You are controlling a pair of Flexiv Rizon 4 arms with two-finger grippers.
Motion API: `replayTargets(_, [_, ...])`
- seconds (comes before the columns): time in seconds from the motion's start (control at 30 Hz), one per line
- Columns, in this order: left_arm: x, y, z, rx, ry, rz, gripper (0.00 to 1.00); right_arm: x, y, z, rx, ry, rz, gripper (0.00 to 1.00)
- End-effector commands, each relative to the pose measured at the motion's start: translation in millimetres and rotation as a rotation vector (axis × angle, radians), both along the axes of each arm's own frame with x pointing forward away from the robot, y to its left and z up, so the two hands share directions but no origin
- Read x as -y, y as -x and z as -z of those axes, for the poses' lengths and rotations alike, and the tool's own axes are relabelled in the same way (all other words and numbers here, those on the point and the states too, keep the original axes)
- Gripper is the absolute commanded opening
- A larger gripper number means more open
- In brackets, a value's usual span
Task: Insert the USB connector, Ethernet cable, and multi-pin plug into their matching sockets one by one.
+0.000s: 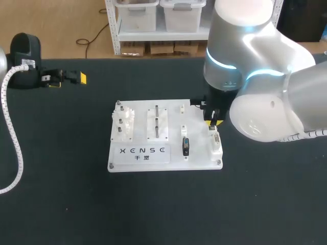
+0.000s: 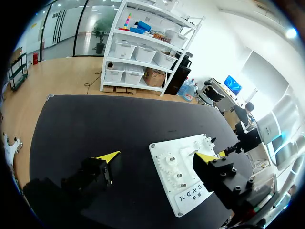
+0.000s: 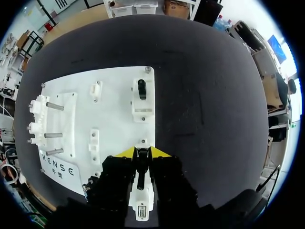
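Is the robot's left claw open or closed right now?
Open. In the left wrist view the left gripper has its two yellow tips standing far apart, and nothing is held between them.

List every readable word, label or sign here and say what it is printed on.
"XENSE": large letters along the front of the white board.
"千觉": two small characters just beneath, on the same board.
White sticker on the left arm: too small to read.
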State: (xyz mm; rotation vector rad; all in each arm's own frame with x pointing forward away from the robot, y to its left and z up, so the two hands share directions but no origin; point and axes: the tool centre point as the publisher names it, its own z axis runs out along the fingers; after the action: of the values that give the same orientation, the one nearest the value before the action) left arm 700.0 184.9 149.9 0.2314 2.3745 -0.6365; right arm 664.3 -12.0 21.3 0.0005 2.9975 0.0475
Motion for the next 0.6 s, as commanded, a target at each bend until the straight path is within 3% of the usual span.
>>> replayTargets(0.03, [0.0, 0.0, 0.0, 0.0, 0.0, 0.0, 1.0, 1.0, 1.6, 5.0, 0.001, -0.001, 0.002, 0.0])
replayTargets(0.6, [0.0, 0.0, 0.0, 0.0, 0.0, 0.0, 1.0, 0.1, -2.2, -0.6, 0.022, -0.009, 0.0, 0.0])
